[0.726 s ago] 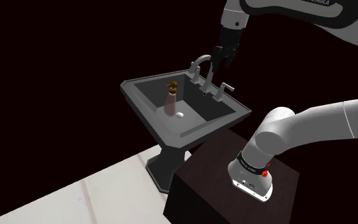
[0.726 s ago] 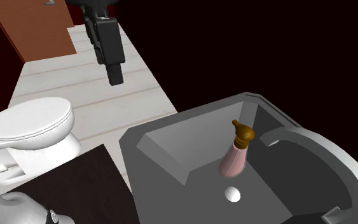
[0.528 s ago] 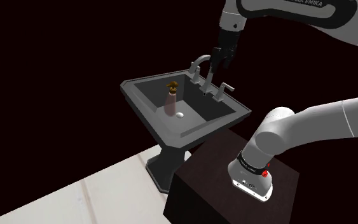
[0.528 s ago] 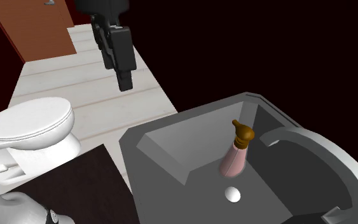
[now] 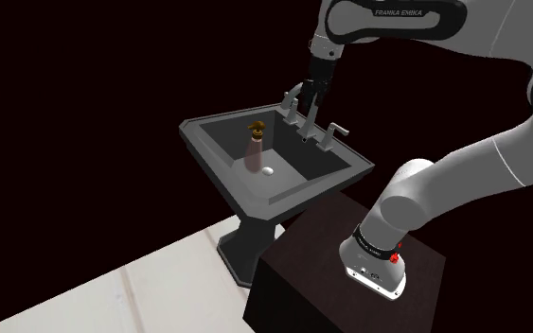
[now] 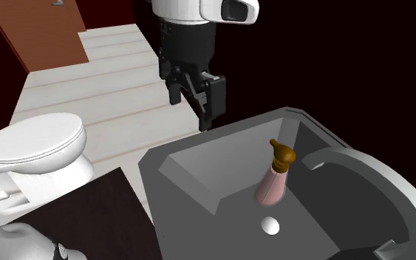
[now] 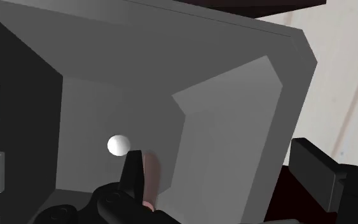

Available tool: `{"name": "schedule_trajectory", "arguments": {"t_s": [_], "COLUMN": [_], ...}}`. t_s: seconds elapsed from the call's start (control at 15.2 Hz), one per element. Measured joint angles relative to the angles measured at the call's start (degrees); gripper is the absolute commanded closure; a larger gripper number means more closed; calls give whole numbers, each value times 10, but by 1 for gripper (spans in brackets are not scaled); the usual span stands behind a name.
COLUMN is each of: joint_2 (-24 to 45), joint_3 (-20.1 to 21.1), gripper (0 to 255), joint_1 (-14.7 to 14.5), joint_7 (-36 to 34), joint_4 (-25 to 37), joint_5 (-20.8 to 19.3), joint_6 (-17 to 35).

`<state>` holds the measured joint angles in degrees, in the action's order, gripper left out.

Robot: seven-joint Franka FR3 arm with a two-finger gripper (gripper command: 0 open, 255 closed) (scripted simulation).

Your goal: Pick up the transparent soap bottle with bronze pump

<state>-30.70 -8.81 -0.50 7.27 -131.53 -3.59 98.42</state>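
Gripper hangs above the sink at its rim, fingers pointing down and spread apart, nothing between them; in the shoulder view it sits high beside the faucet; soap bottle stands inside the basin, pinkish body, bronze pump on top, a small white ball just beside its foot; bottle and gripper are well apart. Wrist view looks down into the basin, pink body partly behind one finger; my reading: wide jaws and a high hover suit an approach from above, since the basin walls hem the bottle in; step in hand is the reach; next comes a descent past the rim, clear of the faucet; risk: knocking the bottle over.
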Motion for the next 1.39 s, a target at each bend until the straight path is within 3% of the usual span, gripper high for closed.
{"name": "schedule_trajectory", "arguments": {"t_s": [0.33, 0.73, 1.39], "joint_2": [94, 227, 459], "joint_3": [-46, -91, -95], "gripper": [0, 0, 0], "joint_1": [-8, -16, 4], "joint_7": [86, 201, 373], "joint_4": [25, 88, 260], "joint_5": [12, 59, 177], "joint_6": [72, 138, 169]}}
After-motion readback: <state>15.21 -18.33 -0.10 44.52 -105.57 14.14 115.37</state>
